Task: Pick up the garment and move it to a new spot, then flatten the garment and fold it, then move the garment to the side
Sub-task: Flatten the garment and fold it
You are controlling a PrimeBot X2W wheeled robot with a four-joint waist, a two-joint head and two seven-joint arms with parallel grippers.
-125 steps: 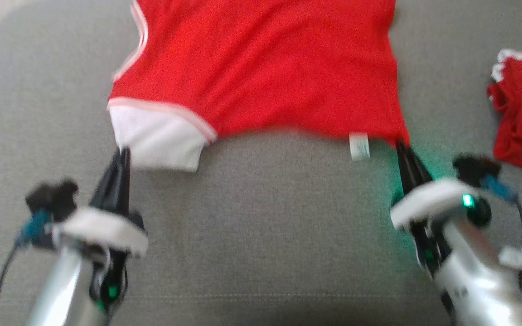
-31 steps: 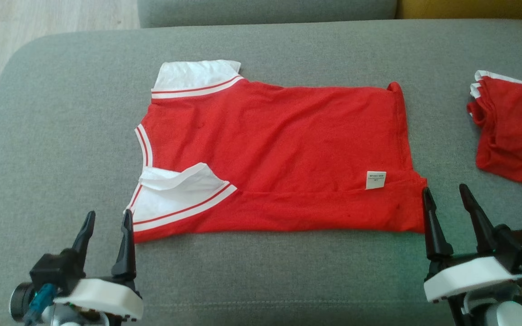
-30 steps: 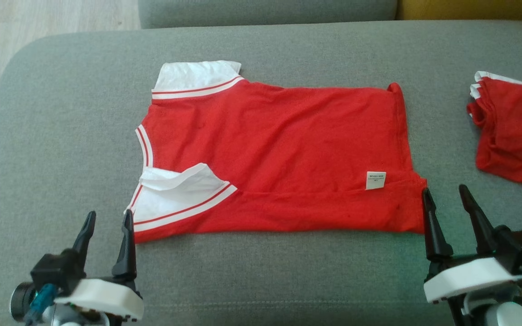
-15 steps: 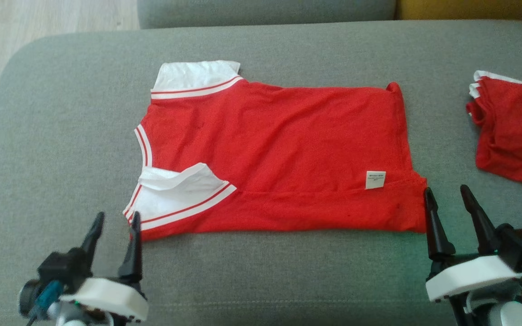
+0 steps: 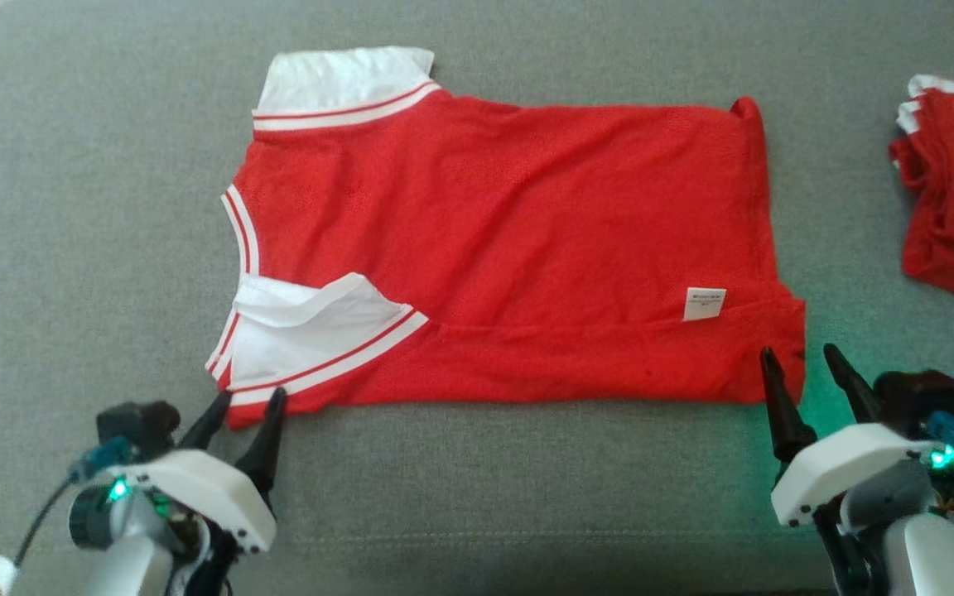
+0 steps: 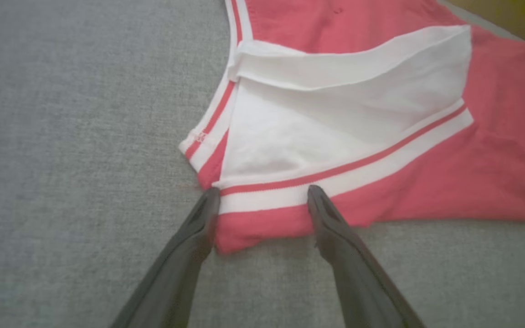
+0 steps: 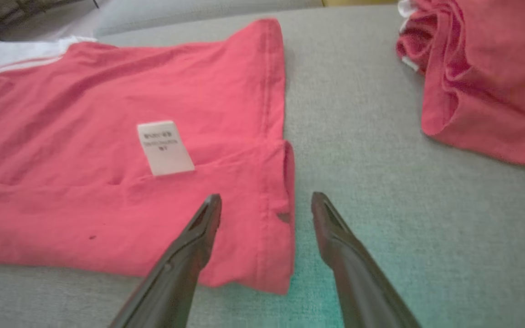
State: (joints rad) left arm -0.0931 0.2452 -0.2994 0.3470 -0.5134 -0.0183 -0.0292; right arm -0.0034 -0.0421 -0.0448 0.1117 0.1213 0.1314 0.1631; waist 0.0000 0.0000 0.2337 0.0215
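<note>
A bright red garment (image 5: 510,240) has white sleeves (image 5: 311,339) banded with thin red stripes and a white label (image 5: 704,303) with dark print. The cushion (image 5: 71,207) is mottled grey. A second garment (image 5: 953,199) is red with white trim. The left gripper (image 5: 251,395) and right gripper (image 5: 798,352) have black fingers, white housings and green lights.

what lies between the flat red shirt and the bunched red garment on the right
Nothing but bare grey cushion separates the shirt from the bunched garment; head view shows it.

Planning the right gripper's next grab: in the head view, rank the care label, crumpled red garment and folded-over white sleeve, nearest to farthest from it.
1. Care label, just up-left of the right gripper.
2. Crumpled red garment, far right edge.
3. Folded-over white sleeve, across the shirt on the left.
</note>
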